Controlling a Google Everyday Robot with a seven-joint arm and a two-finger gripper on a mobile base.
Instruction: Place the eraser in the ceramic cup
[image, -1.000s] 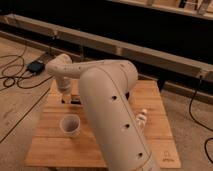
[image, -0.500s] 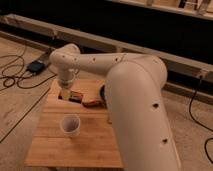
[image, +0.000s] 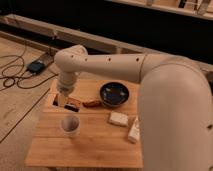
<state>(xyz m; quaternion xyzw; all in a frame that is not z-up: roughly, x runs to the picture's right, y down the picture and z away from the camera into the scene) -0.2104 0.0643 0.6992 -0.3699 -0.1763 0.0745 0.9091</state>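
The eraser (image: 73, 104), a small black block with an orange-brown part, is held in my gripper above the wooden table (image: 90, 150) near its back left corner. My gripper (image: 63, 98) slants down at that corner. It is shut on the eraser. The ceramic cup (image: 70, 126), pale with a dark inside, stands upright in front of the eraser, nearer the table's front edge.
A dark blue-black bowl (image: 114, 94) sits at the back middle, with a reddish-brown elongated item (image: 92, 103) beside it. A whitish flat block (image: 118, 119) and a white object (image: 133, 131) lie on the right. My big white arm (image: 170, 100) covers the right side. Cables (image: 20, 75) run on the floor at left.
The bulk of my arm has swung to the right, uncovering the bowl and the whitish items. The gripper has stayed near the table's back left corner.
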